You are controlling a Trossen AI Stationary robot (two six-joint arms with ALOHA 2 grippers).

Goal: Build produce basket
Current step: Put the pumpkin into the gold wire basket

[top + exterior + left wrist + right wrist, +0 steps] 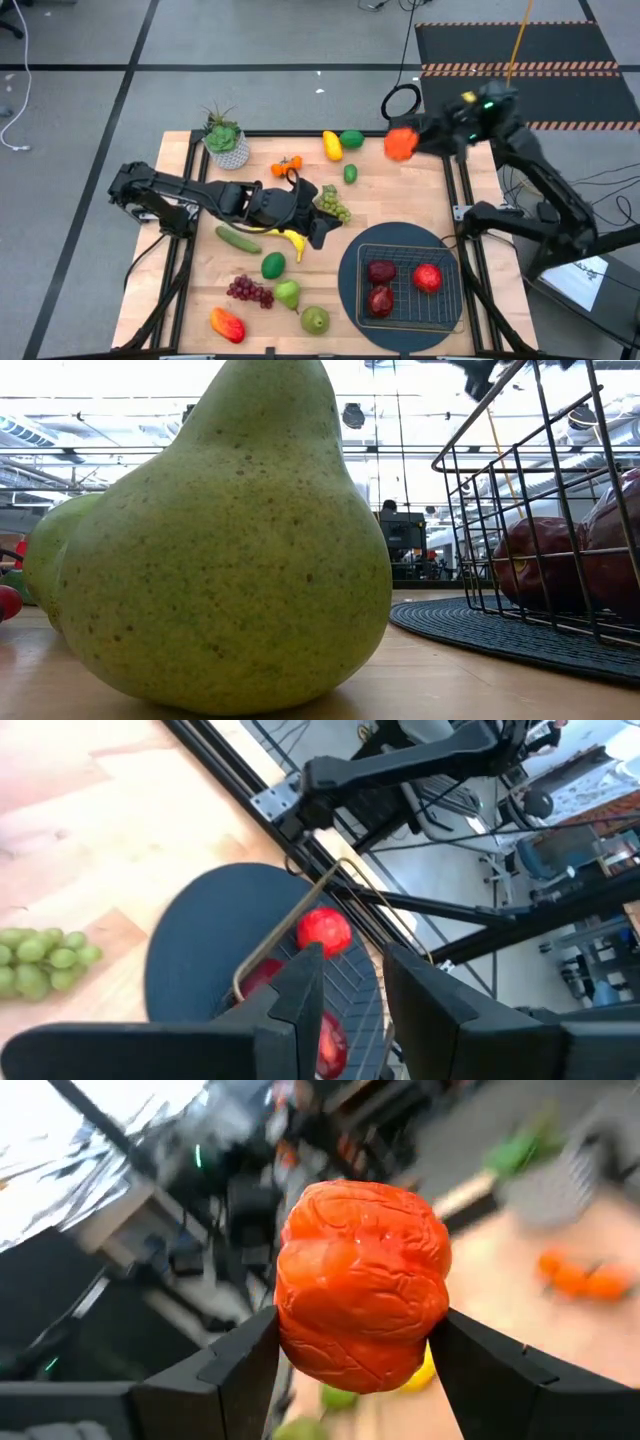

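My right gripper clamps the orange pepper between its fingers; the high view shows it over the table's far edge.

Potted plant, white pot: worktop corner, well behind left end effector; round dark blue mat: just beside it

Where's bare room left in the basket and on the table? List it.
Free: the basket's far strip, beyond the three red fruits; bare wood between plant and tangerines. Crowded: table middle around the left claw, and the near-left corner by the grapes and pears.
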